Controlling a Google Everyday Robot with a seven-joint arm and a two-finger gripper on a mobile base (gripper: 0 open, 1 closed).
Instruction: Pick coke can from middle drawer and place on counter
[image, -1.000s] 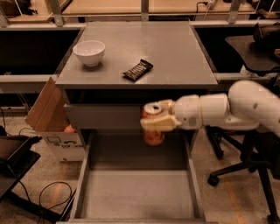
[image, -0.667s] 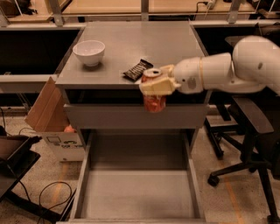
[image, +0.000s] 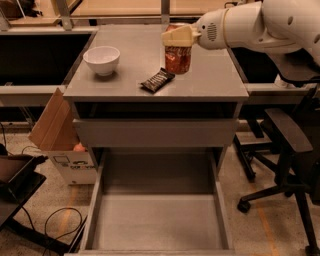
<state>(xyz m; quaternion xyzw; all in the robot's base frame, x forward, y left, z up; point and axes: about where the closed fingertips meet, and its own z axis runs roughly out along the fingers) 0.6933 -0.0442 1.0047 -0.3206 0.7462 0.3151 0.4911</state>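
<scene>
My gripper (image: 177, 37) is shut on the coke can (image: 178, 58), an orange-red can held upright from its top. The can is over the grey counter (image: 150, 55), right of centre, just behind the dark snack-bar wrapper (image: 157, 80). Its base hangs clear of the counter. My white arm (image: 250, 22) reaches in from the upper right. The middle drawer (image: 157, 220) stands pulled fully out below, with a bare grey floor.
A white bowl (image: 102, 60) sits on the counter's left side. A cardboard box (image: 60, 140) stands on the floor to the left of the cabinet. A black office chair (image: 287, 160) stands to the right. A pale wooden tabletop (image: 125, 7) lies behind.
The gripper has lifted the coke can from in front of the drawers up and back, to above the counter near the snack-bar wrapper.
</scene>
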